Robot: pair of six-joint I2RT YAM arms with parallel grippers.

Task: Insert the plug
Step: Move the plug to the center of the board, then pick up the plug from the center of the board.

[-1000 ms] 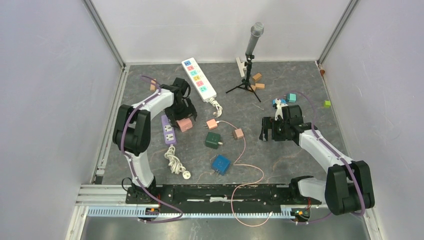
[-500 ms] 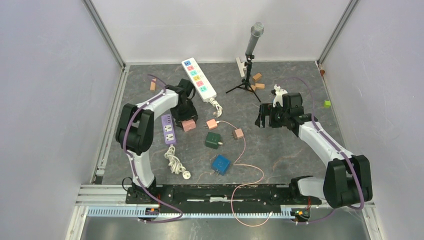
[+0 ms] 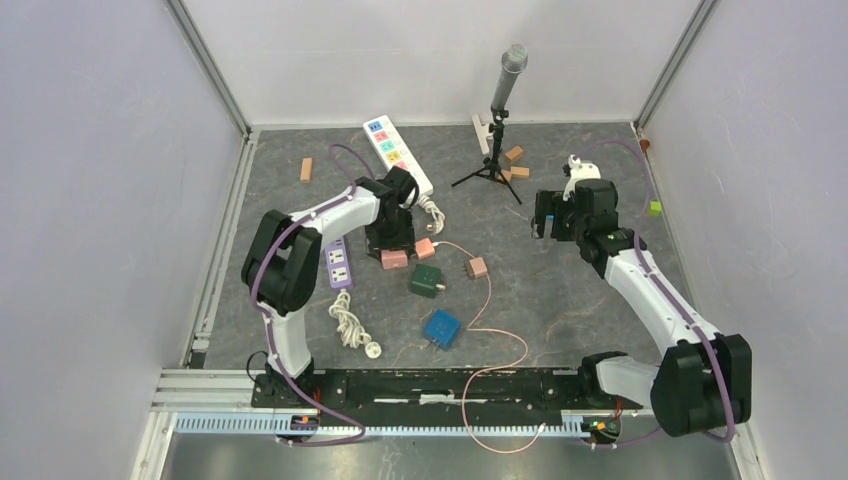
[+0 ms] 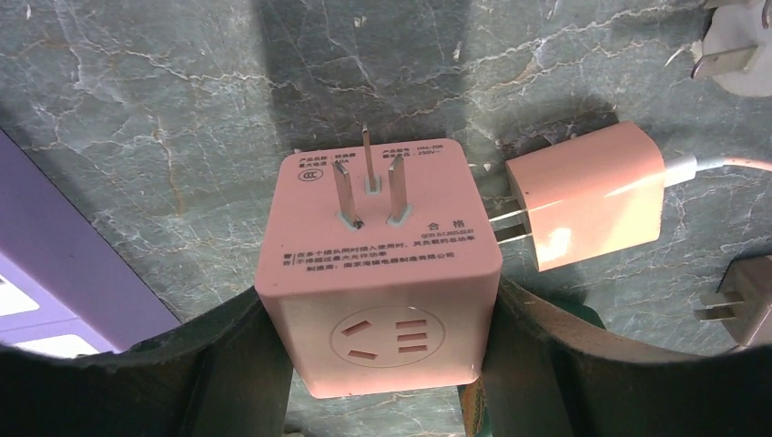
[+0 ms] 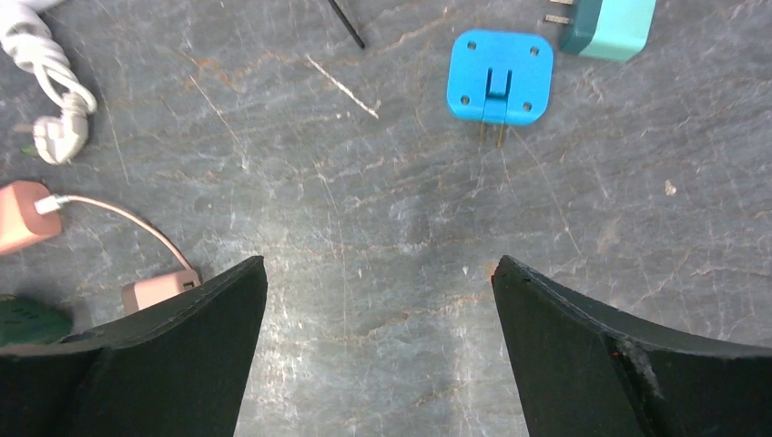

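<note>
The grey stone-patterned table [image 3: 560,300] carries a scatter of plugs and two power strips. The left arm has shifted a little inward over it over the last second, drawing away from the purple power strip [image 3: 338,264] and ending near the cord end of the white power strip [image 3: 398,158]. The right arm has pulled back toward the far edge, away from the middle of the table.

Nothing here is a container proper. The nearest to one are the strips, and no socket that shows on either has a plug in it.

The left gripper [image 4: 382,300] is clamped on the pink adapter plug [image 4: 382,246], one finger against each side. The plug has travelled with the gripper and now sits just beside a smaller pink charger [image 4: 587,196], whose two pins point at its side. Its three prongs [image 4: 369,187] face toward the wrist. Whether it rests on the table or hangs just above it cannot be told.

The right gripper [image 5: 378,273] stands spread and empty over bare table, with a blue plug [image 5: 500,76] lying well ahead of it.

The shift suggests the purple strip is no longer the target. The plug is secured, but the insertion is not yet begun, and the prongs probably need turning toward a socket first.
</note>
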